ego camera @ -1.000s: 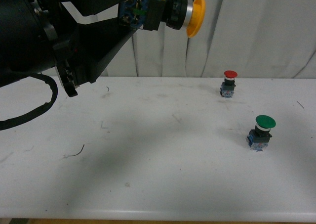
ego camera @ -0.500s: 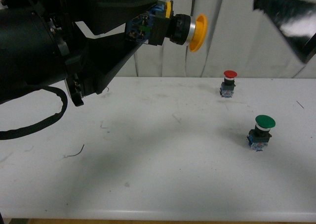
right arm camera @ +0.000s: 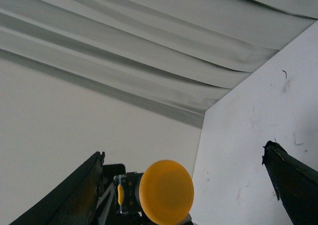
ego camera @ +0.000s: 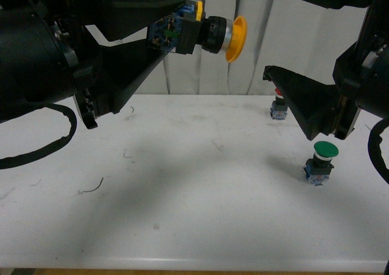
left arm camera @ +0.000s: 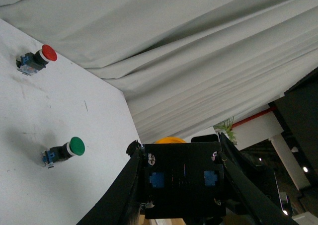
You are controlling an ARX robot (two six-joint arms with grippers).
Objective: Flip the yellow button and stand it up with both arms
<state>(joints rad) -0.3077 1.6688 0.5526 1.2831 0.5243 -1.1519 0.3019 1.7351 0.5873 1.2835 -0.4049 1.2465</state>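
High over the scuffed white worktop (ego camera: 182, 196), the left arm (ego camera: 55, 50) has its jaws clamped on the yellow button (ego camera: 206, 33) at its base, cap sideways. The jaws of the right arm (ego camera: 364, 81) gape wide, empty. A pale pleated curtain (ego camera: 182, 74) hangs behind.

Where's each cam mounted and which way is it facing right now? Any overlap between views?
Front: on the body, facing table and curtain; shows left gripper holding the yellow button, right gripper open.
Left wrist: behind its fingers, facing the button's base; red button and green button beyond.
Right wrist: faces the button's cap between its own open fingers.
Shared: yellow button in all three.
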